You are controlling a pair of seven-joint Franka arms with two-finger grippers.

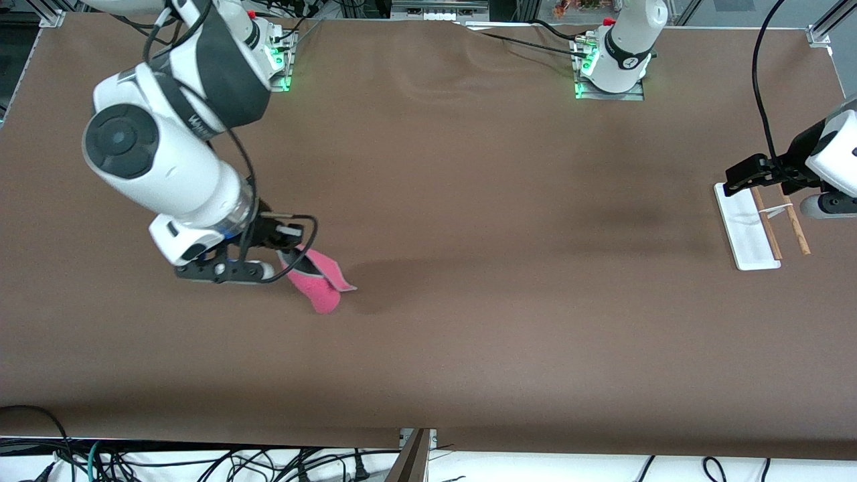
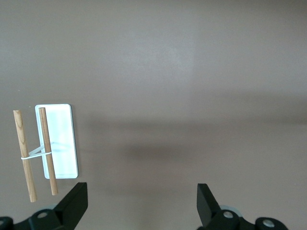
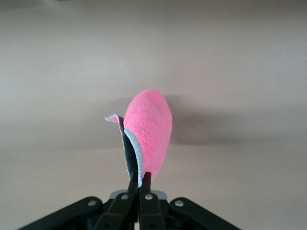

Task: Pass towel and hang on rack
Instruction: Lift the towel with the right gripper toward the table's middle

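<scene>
My right gripper [image 1: 294, 258] is shut on one edge of the towel [image 1: 320, 284], which hangs well above the table toward the right arm's end. In the right wrist view the towel [image 3: 148, 129] sticks out from the closed fingers of the right gripper [image 3: 140, 179], pink face outward, dark grey face and pale edging folded beside it. The rack [image 1: 746, 231] stands toward the left arm's end: a white base and two thin wooden rods. My left gripper [image 1: 820, 204] hovers beside and above it. In the left wrist view the left gripper [image 2: 141, 191] is open with nothing between its fingers, and the rack [image 2: 62, 139] lies off to one side.
A brown cloth [image 1: 469, 301] covers the whole table. The two arm bases [image 1: 609, 67] stand along the edge farthest from the front camera. A black cable [image 1: 760, 80] loops down to the left arm above the rack. Loose cables [image 1: 201, 465] lie below the near edge.
</scene>
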